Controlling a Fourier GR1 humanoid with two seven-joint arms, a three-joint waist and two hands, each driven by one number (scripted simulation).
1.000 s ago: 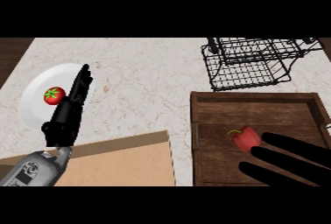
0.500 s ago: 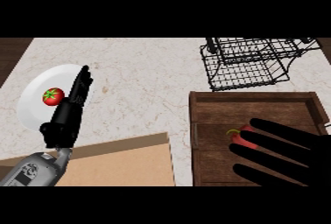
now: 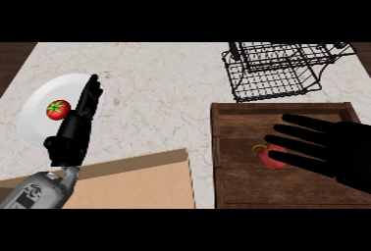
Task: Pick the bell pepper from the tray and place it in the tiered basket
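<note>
Glossy red bell pepper (image 3: 270,156), curled green stem up-left, in wooden tray (image 3: 239,188); right hand (image 3: 340,149) splayed over it, left hand (image 3: 76,125) straight-fingered; wire tiered basket (image 3: 279,68) behind.

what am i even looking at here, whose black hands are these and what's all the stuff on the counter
You are looking steeply down at a kitchen counter, as from a humanoid robot's head. The black hands coming in from the lower left and the right edge are the robot's own.

The left hand rests open with straight fingers over the edge of a white plate that holds a tomato. The right hand is spread open over a wooden tray, above a red bell pepper. It holds nothing yet.

Behind the tray stands a black wire tiered basket, where the pepper is meant to go. At lower left lies an open cardboard box.
</note>
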